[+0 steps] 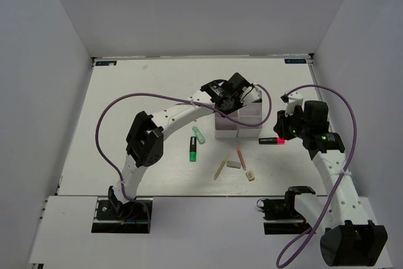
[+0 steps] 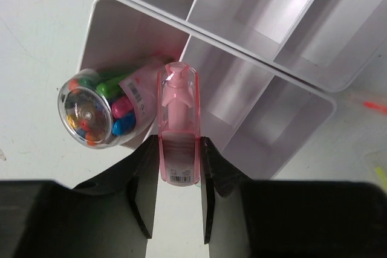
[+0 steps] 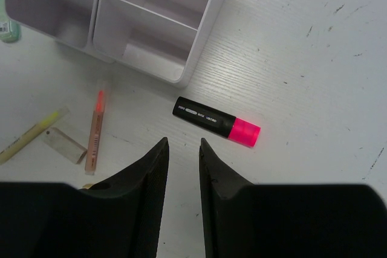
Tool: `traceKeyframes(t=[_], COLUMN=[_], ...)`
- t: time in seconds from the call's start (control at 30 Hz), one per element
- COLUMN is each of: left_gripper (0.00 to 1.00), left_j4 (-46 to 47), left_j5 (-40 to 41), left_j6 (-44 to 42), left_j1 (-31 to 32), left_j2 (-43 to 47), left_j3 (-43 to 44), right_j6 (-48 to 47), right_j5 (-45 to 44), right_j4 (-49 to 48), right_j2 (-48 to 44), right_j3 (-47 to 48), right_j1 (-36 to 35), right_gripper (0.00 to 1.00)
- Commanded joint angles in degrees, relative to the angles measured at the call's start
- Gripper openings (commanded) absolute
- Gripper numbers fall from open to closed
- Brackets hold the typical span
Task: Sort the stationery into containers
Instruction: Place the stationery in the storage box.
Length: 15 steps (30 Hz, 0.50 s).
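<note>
Holding pink marker (image 2: 179, 131) over bins (image 2: 290, 98), left tool (image 2: 178, 144), clear tub (image 2: 91, 113) in one

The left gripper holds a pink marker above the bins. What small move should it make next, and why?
Probably lower a little and open the left gripper. It is shut on the pink marker, whose tip hangs over the white bins, next to the clear tub of coloured bits, so releasing should drop it in.

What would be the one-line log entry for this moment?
left gripper: shut on pink marker, over bins | right gripper: open, near black-pink marker on table
</note>
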State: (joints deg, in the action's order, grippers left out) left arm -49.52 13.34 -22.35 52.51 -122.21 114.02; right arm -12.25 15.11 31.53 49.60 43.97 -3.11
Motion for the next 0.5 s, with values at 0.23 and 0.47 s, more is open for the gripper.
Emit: traceKeyframes(t=[0.23,0.47], left_gripper=[0.06,0.25], left_j4=[3.1,3.4], left_j5=[0.7,0.7], left_j6=[2.1,3.7], left_j1=[0.1,0.1], left_j2=[-0.3,-0.3], left_j3=[0.2,-0.8], right_j6=[-0.3,-0.1], right_j5=[-0.1,-0.2], right_j4=[-1.3,-1.2], right_j2=[-0.7,-0.6], right_j3=[-0.3,-0.3], right_j1=[0.0,0.0], right_gripper=[0.3,0.32])
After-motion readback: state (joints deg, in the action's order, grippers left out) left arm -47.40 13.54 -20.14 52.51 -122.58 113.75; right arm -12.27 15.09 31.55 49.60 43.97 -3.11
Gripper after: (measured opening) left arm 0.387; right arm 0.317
